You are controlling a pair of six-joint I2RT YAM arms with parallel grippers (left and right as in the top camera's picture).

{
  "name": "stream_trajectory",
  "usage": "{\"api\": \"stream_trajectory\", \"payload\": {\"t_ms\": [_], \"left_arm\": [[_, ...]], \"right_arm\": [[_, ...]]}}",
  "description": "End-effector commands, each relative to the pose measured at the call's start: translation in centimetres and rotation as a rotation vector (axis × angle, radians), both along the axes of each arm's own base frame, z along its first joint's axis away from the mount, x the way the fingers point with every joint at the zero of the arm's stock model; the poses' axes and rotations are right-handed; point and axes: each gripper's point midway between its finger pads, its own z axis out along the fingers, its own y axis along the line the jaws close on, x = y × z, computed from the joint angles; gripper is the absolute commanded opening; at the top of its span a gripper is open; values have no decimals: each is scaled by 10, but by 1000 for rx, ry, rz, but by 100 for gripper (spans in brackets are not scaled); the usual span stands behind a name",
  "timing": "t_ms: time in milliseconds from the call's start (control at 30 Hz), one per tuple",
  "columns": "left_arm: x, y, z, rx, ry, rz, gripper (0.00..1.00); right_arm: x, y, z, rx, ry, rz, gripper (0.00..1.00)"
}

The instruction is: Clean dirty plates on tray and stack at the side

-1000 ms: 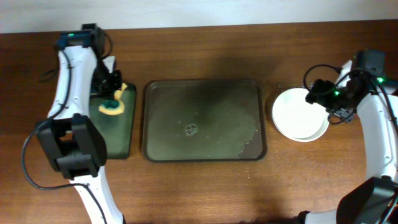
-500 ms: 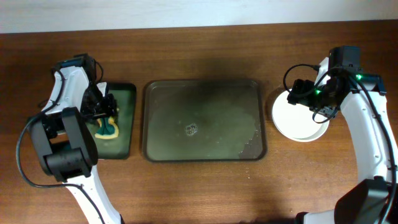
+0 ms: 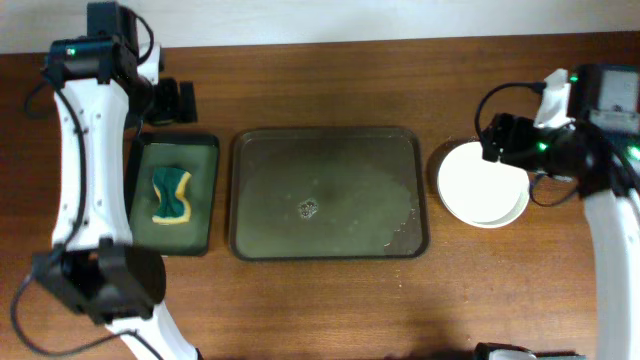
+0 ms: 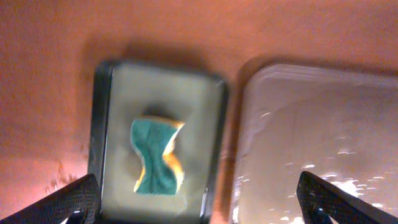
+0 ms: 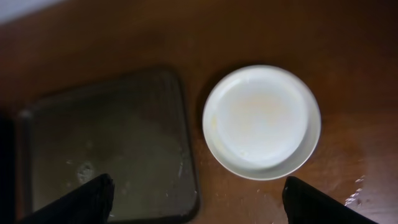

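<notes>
– To the right of the tray (image 3: 350, 165), what is seen?

– The plates (image 3: 480, 190) are seen there, stacked on the worktop (image 3: 330, 90) just beside the tray's right rim but not touching it. Two white rims, slightly offset, can be made out; how many lie in the stack cannot be told. A faint yellowish smear is shown on the top one in the right wrist view.

– And the right claw (image 3: 492, 140)?

– It is held above the far-left edge of the stack. Its fingers (image 5: 81, 200) are spread wide to either side of the wrist view, and nothing is gripped.

– How is the tray itself found?

– A wet sheen is spread over its floor. A small pale speck cluster (image 3: 308, 207) is seen near the middle, and droplets (image 3: 405, 225) are gathered toward the near-right corner.

– What is placed on the left?

– A narrower black tray (image 3: 200, 165) is set just beside the big one (long sides parallel, a slim strip of wood between). A green-and-yellow sponge (image 3: 171, 196) is laid in it, green face up and pinched at the waist.

– And the left claw (image 3: 172, 102)?

– It is raised over bare worktop beyond the black tray's far edge. Its tips are parted widely at the lower corners of the left wrist view, released, with nothing held.
</notes>
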Motion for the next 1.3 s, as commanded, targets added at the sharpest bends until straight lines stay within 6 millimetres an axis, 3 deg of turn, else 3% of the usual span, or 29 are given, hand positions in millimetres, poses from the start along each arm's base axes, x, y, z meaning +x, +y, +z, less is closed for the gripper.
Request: {"api": "stream_trajectory", "payload": {"t_ms": [0,33,100,200,400,667,867,1000,1133,1267], "left_arm": [[-2,-21,50,-19,-156,-36,100],[-3,-24,52,-19,-160,-42,100],[-4,-28,52,-20,-157,-52,99],[-4,-28,51,-20,-153,-52,100],[-4,-28,51,-20,-153,-52,99],[-4,-28,51,-20,-153,-52,99],[-4,-28,51,-20,-153,-52,99],[-4,-28,51,-20,-153,-52,99],[-4,-28,51,-20,-153,-52,100],[-4,-28,51,-20,-153,-52,100]], "right_arm": [[-26,7,50,-29,-156,25,88],[-33,8,58,-33,-188,25,88],[-51,10,78,-44,-261,25,98],[-77,14,105,-60,-374,24,98],[-110,18,125,-73,-467,24,98],[-117,15,112,-82,-406,10,98],[-119,12,117,-143,-429,36,98],[-109,11,109,-145,-433,38,98],[-82,6,83,-193,-560,48,98],[-78,10,45,-215,-785,58,99]]}}
